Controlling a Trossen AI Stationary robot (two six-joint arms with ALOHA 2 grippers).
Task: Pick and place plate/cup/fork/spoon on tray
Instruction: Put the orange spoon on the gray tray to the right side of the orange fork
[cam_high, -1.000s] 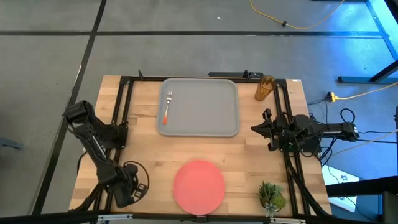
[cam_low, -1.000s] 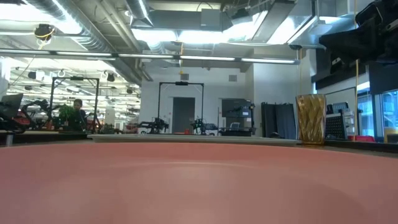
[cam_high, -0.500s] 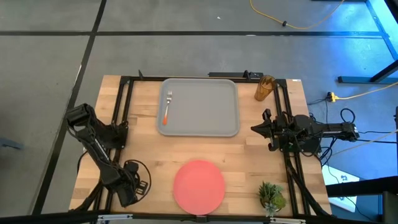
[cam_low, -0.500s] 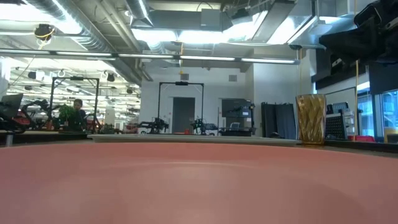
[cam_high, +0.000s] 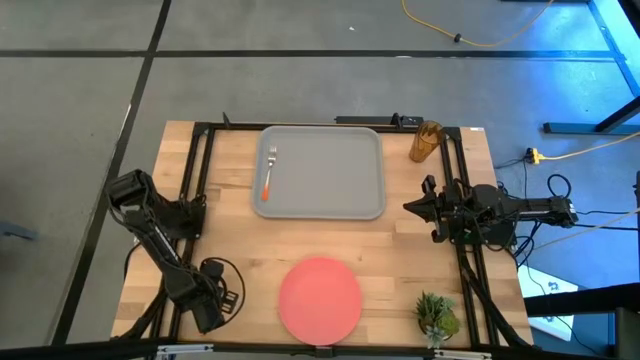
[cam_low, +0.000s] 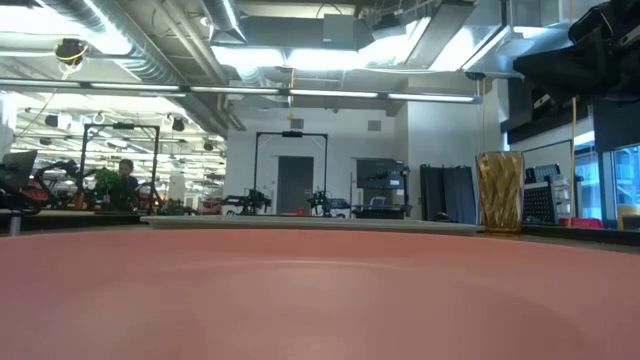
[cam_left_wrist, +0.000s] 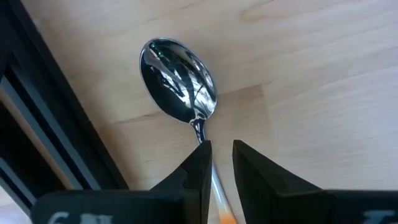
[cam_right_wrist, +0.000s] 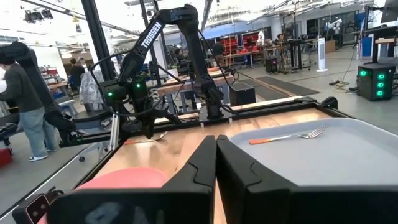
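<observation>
The spoon (cam_left_wrist: 177, 81) lies flat on the wood at the table's near left, beside the black frame rail. My left gripper (cam_left_wrist: 219, 149) points down over it, open by a narrow gap, with the spoon's neck and orange handle running between its fingers; the high view shows this gripper (cam_high: 212, 305) from above. The fork (cam_high: 269, 170) lies on the left part of the grey tray (cam_high: 335, 195). The coral plate (cam_high: 320, 298) rests on the table near the front edge. The amber cup (cam_high: 425, 142) stands upright right of the tray. My right gripper (cam_right_wrist: 216, 163) is shut and level at the table's right side. My left gripper comes at the spoon from above, pointing down, one finger on each side of the spoon's neck (cam_left_wrist: 200, 127) just behind the bowl. Whether the fingers (cam_left_wrist: 198, 163) touch it I cannot tell. The spoon lies flat on the table.
A small green plant (cam_high: 435, 315) stands at the near right corner. Black frame rails (cam_high: 195, 180) run along the table's left and right sides. Bare wood lies between the tray and the plate. A person (cam_right_wrist: 25, 106) stands in the room beyond the table.
My left arm has leaned a little toward the table's near edge, and its gripper has tipped steeper over the spoon. The finger gap looks unchanged. Nothing else has moved.
</observation>
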